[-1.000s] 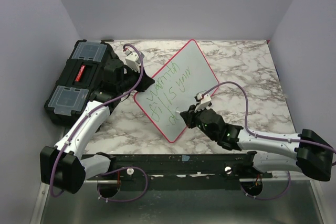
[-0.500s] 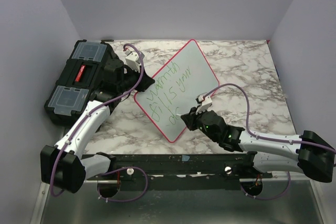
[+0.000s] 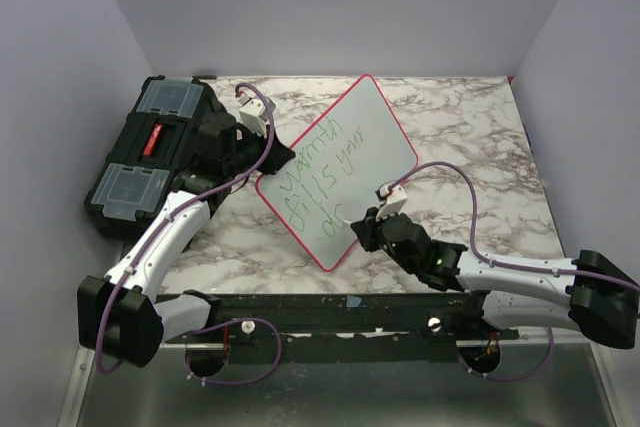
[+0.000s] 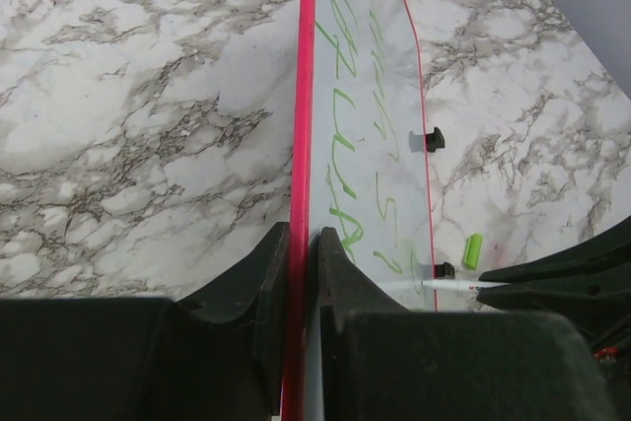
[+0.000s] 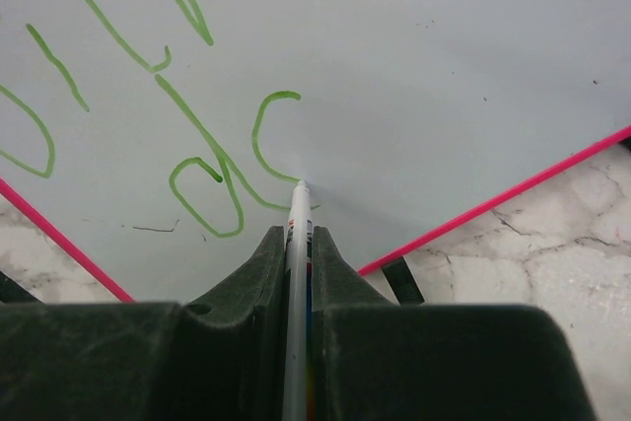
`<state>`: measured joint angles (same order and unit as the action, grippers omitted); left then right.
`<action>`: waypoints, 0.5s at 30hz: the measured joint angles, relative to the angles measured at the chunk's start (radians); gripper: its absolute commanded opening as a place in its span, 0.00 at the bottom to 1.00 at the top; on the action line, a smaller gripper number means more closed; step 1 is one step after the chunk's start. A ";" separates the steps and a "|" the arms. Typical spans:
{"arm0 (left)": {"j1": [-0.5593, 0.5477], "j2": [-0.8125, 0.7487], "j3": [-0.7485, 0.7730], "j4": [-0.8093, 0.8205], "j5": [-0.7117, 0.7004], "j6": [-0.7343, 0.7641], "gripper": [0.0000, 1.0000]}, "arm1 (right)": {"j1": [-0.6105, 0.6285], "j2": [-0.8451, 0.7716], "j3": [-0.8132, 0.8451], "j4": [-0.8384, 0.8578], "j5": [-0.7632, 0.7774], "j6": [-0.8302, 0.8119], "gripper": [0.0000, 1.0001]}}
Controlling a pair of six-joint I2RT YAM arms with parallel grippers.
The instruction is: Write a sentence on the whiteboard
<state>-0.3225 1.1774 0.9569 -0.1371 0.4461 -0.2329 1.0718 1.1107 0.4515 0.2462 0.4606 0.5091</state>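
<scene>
Pinches the mid-table whiteboard [image 3: 345, 147] by its red rim in the left gripper [image 4: 301, 244], arm bent beside the black toolbox [image 3: 150, 152]. Stretches the right arm low and leftward, right gripper [image 5: 297, 242] clamped on a marker [image 5: 298, 209]. Reveals only at the right wrist its tip touching the board beside the green sentence [image 3: 320, 172].

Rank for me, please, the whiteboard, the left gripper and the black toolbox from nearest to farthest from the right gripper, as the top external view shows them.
1. whiteboard: directly beneath the right gripper, whose marker tip is at the board's near corner.
2. left gripper: across the board, clamped on its left edge.
3. black toolbox: farthest, at the far left, beyond the left gripper.
</scene>
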 measured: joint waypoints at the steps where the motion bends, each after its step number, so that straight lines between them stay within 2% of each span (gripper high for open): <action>1: 0.000 0.000 0.000 0.000 0.000 0.000 0.00 | 0.000 0.000 0.000 -0.006 0.006 0.000 0.01; 15: 0.000 0.000 0.000 0.001 0.000 0.000 0.00 | 0.000 0.057 0.084 -0.035 0.078 -0.032 0.01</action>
<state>-0.3225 1.1774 0.9569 -0.1364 0.4461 -0.2329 1.0721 1.1679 0.5350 0.2115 0.5385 0.4767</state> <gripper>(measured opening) 0.144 0.128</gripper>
